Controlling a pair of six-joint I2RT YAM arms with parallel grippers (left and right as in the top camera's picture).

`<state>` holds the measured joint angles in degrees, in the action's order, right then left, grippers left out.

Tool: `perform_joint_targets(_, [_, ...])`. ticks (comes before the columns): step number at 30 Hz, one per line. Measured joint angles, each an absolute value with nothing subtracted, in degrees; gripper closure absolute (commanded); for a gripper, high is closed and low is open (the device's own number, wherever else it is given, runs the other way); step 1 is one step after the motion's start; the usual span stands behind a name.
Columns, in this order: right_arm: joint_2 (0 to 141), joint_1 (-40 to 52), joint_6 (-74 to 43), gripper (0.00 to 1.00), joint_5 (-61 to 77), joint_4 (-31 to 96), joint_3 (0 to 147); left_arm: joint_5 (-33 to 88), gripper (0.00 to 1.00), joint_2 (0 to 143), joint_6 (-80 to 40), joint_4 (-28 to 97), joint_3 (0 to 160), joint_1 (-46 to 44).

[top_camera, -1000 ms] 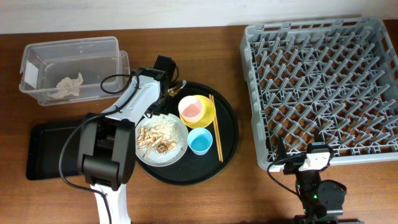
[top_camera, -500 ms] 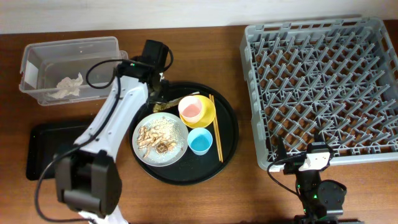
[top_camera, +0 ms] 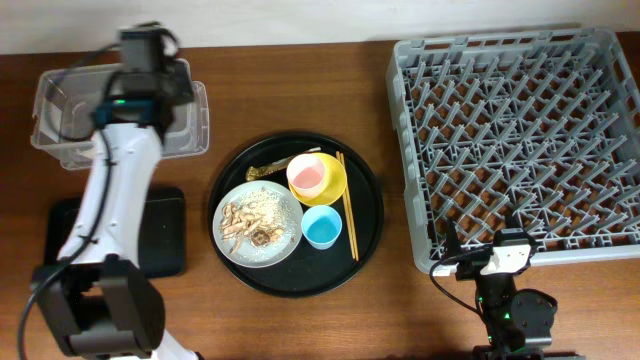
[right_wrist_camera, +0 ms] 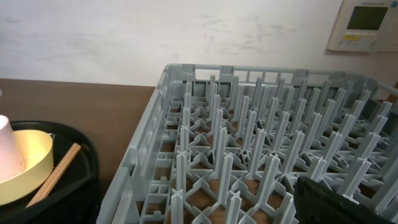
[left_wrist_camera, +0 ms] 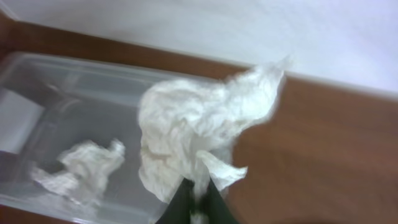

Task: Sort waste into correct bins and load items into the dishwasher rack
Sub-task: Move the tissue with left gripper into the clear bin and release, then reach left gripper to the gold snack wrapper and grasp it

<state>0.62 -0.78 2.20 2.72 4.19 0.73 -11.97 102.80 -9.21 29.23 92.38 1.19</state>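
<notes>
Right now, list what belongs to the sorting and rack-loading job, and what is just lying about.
Job: napkin in the left gripper, second napkin, clear tub, shallow black tray, food scraps, grey plate, yellow bowl, pink cup, blue cup, chopsticks, rack.
Lying about: round black tray, wall panel.

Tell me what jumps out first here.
The big grey rack fills the right side of the table. At top left, the left end effector pinches a crumpled white napkin over the clear tub. A round black tray sits mid-table.
</notes>
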Motion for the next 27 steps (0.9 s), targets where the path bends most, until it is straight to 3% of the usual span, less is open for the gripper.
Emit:
perform_joint_targets(1, [0.62,-0.78,2.22,0.02,2.7,4.19,0.73,-12.05,0.07,102.85,-9.06,28.05,92.38,2.44])
perform_joint_targets(2, [0.62,-0.78,2.22,0.02,2.72,4.19,0.73,-12.05,0.01,103.04,-9.26,26.81,92.4,4.47])
perform_joint_targets(10, [0.62,-0.78,2.2,0.02,2.7,4.19,0.73,-10.28,0.01,106.45,-9.54,29.93,92.49,10.63])
perform_joint_targets(15, [0.62,-0.78,2.22,0.02,2.7,4.19,0.73,1.21,0.01,106.48,-8.75,36.84,92.53,10.28])
perform_joint_targets(20, [0.62,-0.78,2.2,0.02,2.7,4.19,0.73,19.11,0.02,106.48,1.67,46.35,92.58,7.97])
perform_joint_targets(24, [0.62,-0.78,2.22,0.02,2.7,4.19,0.73,22.41,0.03,106.56,11.18,52.03,92.58,3.05])
perform_joint_targets(27, [0.62,-0.78,2.2,0.02,2.7,4.21,0.73,20.27,0.18,107.28,16.1,54.3,92.58,-1.39])
